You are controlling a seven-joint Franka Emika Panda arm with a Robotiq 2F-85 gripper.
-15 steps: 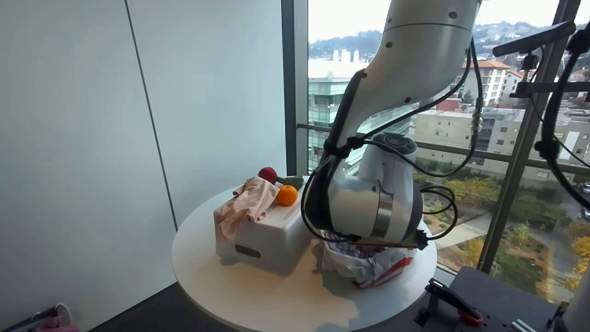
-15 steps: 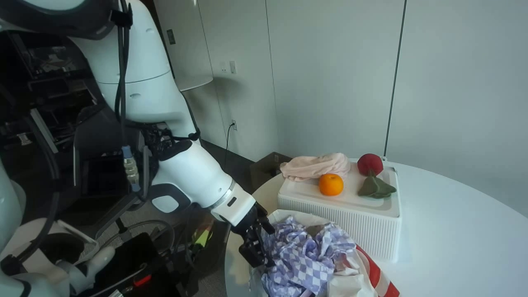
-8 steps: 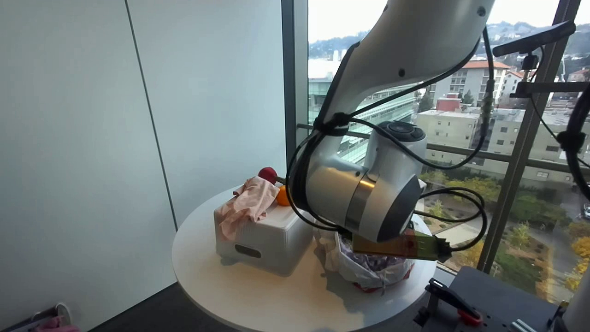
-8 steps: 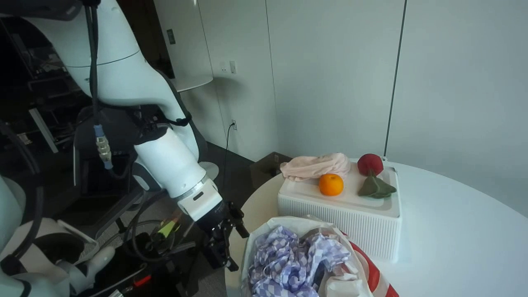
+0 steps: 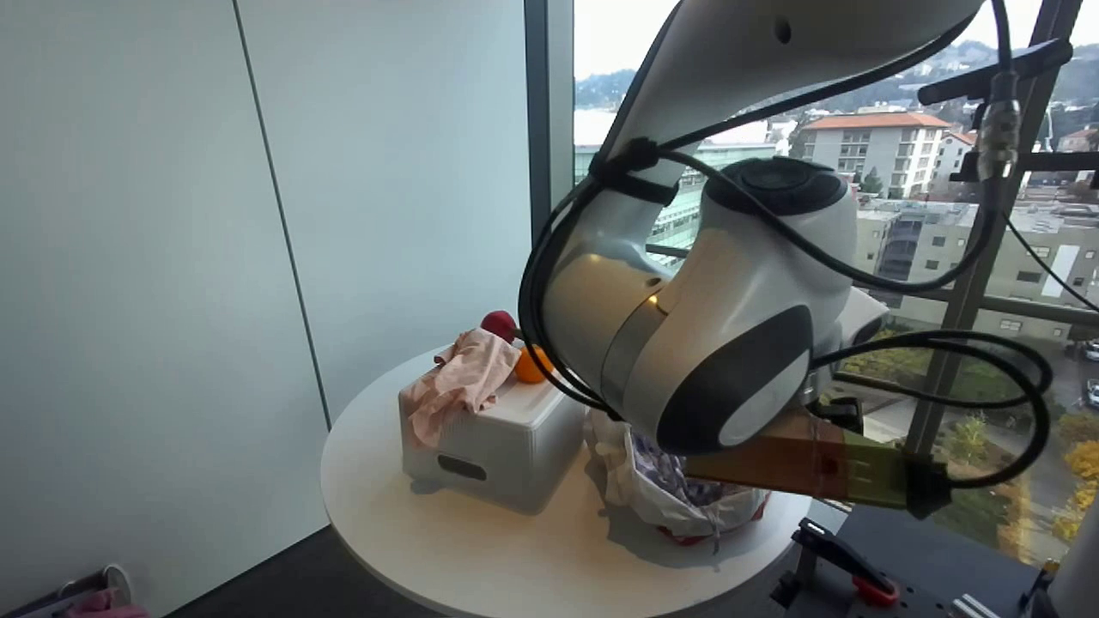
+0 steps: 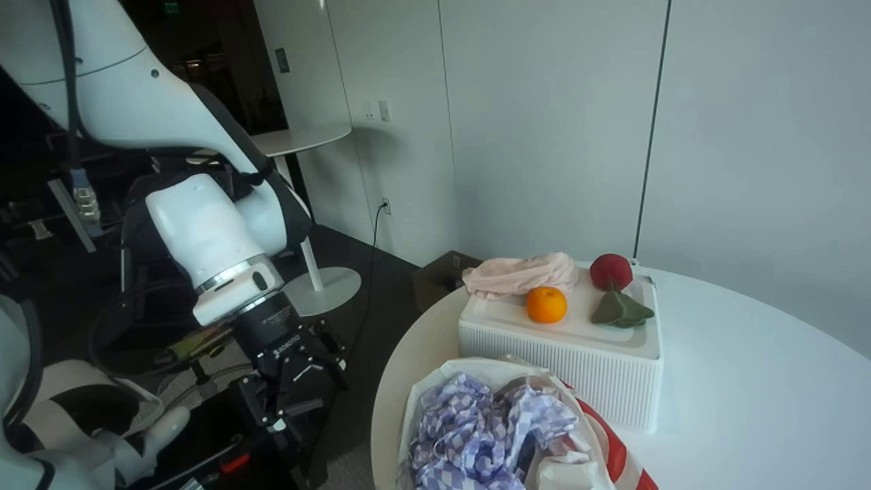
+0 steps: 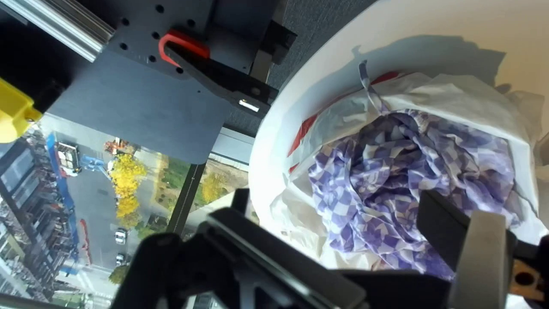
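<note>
Hanging with jaws spread and nothing held, the gripper (image 6: 318, 408) is seen at lower left in an exterior view, left of a round white table (image 6: 755, 381). At bottom centre, a purple checked cloth (image 6: 469, 429) is bunched inside a white bag with red stripes (image 6: 616, 439). Higher in the frame, a pink cloth (image 6: 520, 275), an orange (image 6: 546, 304) and a red-and-green item (image 6: 611, 273) are set on a white box (image 6: 561, 374); the orange could be sent rolling if the box were knocked. ROBOTIQ can be read on the gripper's body; finer print above it cannot be made out.

In an exterior view, the bag is partly covered, right of centre, by the arm (image 5: 747, 300), and the gripper is mostly hidden. Slack cables (image 5: 936, 336) are looped at right and could be snagged if the arm were swung wide. No writing can be read.

In the wrist view, the fingers (image 7: 480, 257) are shown well apart across the lower half. At upper right, a strap (image 7: 369, 86) is draped over the bag's rim; if it were caught by a fingertip, cloth and bag could be dragged together. No label can be read on the red-handled clamp (image 7: 216, 79), upper left.
</note>
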